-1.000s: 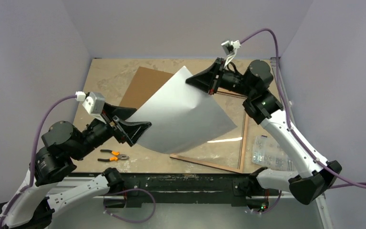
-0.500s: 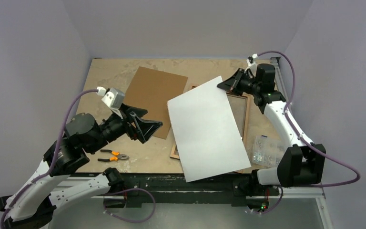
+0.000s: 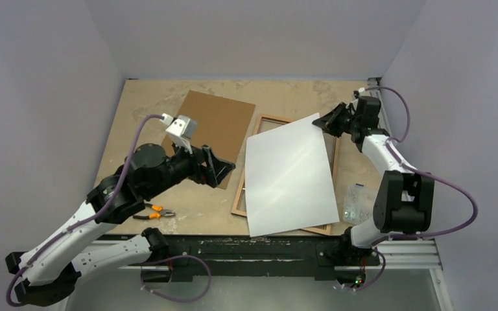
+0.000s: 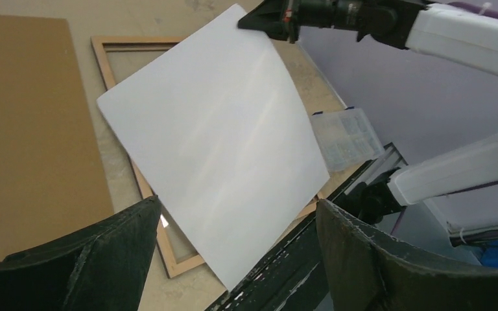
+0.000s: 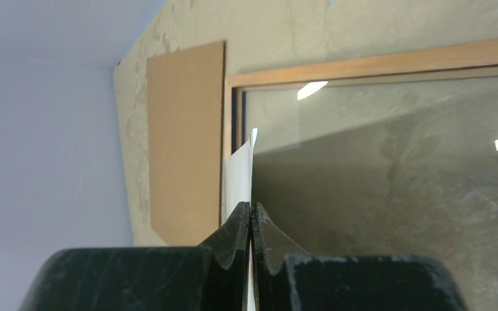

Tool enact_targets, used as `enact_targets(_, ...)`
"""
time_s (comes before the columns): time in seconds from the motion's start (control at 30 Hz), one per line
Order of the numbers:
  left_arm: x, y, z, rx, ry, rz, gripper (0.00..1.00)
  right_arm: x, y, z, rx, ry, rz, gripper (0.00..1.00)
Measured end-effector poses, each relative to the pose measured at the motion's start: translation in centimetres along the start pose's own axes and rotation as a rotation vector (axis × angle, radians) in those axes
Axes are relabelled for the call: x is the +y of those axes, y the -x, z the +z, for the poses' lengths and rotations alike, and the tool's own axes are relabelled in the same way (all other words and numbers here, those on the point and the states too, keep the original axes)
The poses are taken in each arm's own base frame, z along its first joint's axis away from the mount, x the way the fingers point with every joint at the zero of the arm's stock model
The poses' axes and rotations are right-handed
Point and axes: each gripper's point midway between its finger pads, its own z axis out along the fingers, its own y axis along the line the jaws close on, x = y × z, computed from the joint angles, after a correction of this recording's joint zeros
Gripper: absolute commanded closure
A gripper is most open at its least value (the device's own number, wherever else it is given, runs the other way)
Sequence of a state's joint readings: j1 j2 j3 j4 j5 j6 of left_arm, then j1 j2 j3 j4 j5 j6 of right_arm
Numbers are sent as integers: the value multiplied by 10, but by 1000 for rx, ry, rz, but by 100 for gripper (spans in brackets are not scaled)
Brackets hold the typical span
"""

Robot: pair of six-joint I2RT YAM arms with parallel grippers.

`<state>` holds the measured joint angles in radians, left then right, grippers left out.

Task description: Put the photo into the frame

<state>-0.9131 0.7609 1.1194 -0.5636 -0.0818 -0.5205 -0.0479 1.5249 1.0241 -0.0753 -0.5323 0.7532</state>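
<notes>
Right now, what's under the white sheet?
The thin-railed wood-brown rectangular frame with clear pane: left rail and near corners show. Most of the pane is covered, as is the printed side of the white-backed photo.

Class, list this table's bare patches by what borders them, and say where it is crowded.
Bare: the far strip of table behind the backing board and frame; the far-left corner beside the board. Crowded: the right side, with photo, frame, plastic box and right gripper.

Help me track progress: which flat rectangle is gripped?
The white-backed photo, pinched between jaws of the right gripper; brown cardboard board and light-wood frame lie ungripped.
</notes>
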Motion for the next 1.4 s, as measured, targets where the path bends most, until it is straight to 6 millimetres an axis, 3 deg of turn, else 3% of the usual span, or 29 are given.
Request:
enact_targets(0.3,40,-46,39,184,234,-40,12,-35,47,-12,-163,-98,70,100)
enact_targets(0.53,49,-60,50,235,297,-63,11,-52,66,-15,-250,-149,121,100)
enact_targets(1.0,57,-67,51,263,331,-65,11,-93,54,13,-244,-195,256,100)
enact_targets(1.4,59,-67,50,266,340,-66,10,-118,47,5,-348,-253,350,100)
